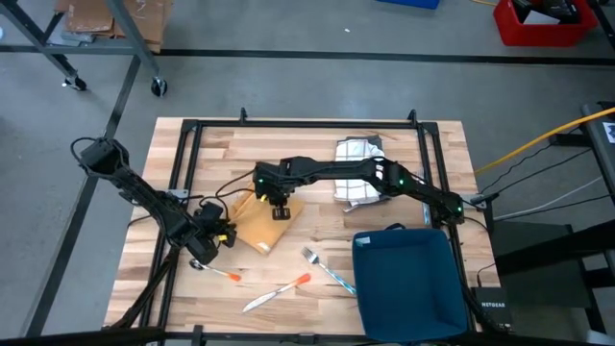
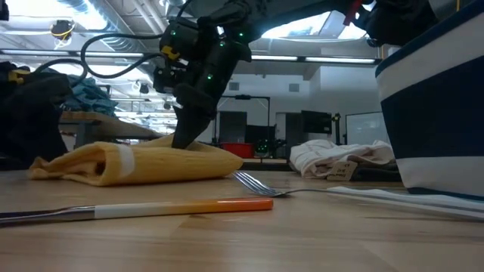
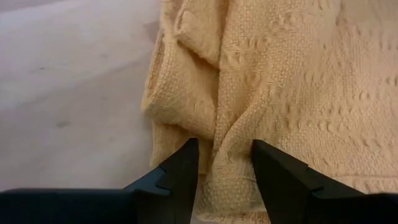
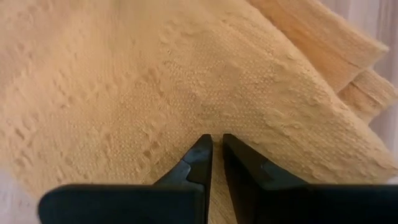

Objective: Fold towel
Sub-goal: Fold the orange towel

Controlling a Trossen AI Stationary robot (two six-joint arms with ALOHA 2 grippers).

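Observation:
The yellow towel (image 1: 258,225) lies folded in a thick pad on the wooden table, left of centre; in the low view the towel (image 2: 151,163) shows a rounded fold toward the near side. My left gripper (image 1: 219,232) is at the towel's left edge, its fingers around a pucker of cloth. My right gripper (image 1: 280,210) reaches in from the right and stands on top of the towel with fingers shut, pointing down, as the low view (image 2: 182,140) shows. My left gripper (image 3: 224,167) is part open around a raised ridge of cloth (image 3: 231,134) near the towel's left edge, coming in low from the table's left; how many layers, I cannot tell. The towel stays on the table. My right gripper (image 4: 217,155) presses its shut fingertips (image 4: 200,154) down on the towel's flat top face (image 4: 205,112) from above.
A dark blue bin (image 1: 408,281) stands at the near right. A crumpled white cloth (image 1: 357,154) lies at the far right of centre. A fork (image 1: 323,265) and two orange-handled utensils (image 1: 286,289), (image 1: 219,272) lie near the front edge. A black frame (image 1: 307,123) borders the table.

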